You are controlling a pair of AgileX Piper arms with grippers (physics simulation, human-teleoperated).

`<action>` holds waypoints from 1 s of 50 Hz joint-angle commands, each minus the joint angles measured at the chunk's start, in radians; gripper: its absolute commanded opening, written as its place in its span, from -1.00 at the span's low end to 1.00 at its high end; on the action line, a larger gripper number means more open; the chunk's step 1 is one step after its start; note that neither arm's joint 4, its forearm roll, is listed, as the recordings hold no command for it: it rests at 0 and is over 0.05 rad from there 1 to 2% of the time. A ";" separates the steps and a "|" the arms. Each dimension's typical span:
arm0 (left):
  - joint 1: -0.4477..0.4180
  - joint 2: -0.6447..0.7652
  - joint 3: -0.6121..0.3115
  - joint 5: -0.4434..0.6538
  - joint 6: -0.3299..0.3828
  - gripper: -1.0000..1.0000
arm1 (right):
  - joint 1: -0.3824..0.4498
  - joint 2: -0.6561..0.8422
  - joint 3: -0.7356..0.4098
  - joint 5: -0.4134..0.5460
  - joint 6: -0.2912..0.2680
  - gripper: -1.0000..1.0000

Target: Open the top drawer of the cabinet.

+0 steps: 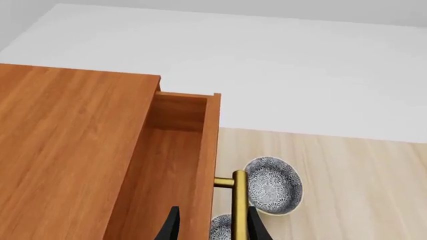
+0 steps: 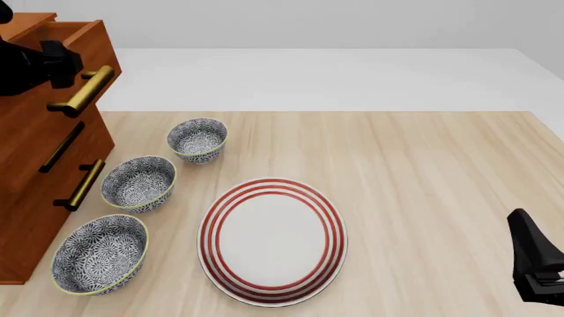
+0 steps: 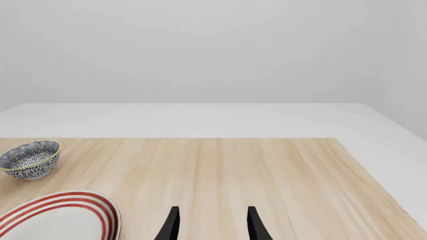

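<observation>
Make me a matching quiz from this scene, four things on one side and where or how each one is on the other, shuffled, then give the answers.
Things:
1. top drawer
2. striped plate
3. right tool
4. left tool

States:
A. fingers either side of the brass handle
B. pulled partly out of the cabinet
C. open over bare table, holding nothing
D. flat on the table beside three patterned bowls

Pairs: 1-B, 2-D, 3-C, 4-A
</observation>
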 commanded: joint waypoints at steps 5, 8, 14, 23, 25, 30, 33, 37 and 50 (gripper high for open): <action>0.004 0.009 0.016 -0.017 -0.005 1.00 | 0.000 0.000 0.000 0.000 0.000 1.00; 0.005 0.014 0.018 -0.022 -0.009 1.00 | 0.000 0.000 0.000 0.000 0.000 1.00; 0.009 0.027 0.020 -0.030 -0.008 1.00 | 0.000 0.000 0.000 0.000 0.000 1.00; 0.008 0.037 0.023 -0.036 -0.009 1.00 | 0.000 0.000 0.000 0.000 0.000 1.00; 0.004 0.037 0.025 -0.036 -0.013 1.00 | 0.000 0.000 0.000 0.000 0.000 1.00; 0.002 0.043 0.023 -0.036 -0.014 1.00 | 0.000 0.000 0.000 0.000 0.000 1.00; -0.002 0.050 0.032 -0.044 -0.027 1.00 | 0.000 0.000 0.000 0.000 0.000 1.00; 0.001 0.058 0.037 -0.052 -0.027 1.00 | 0.000 0.000 0.000 0.000 0.000 1.00; -0.008 0.056 0.053 -0.054 -0.041 1.00 | 0.000 0.000 0.000 0.000 0.000 1.00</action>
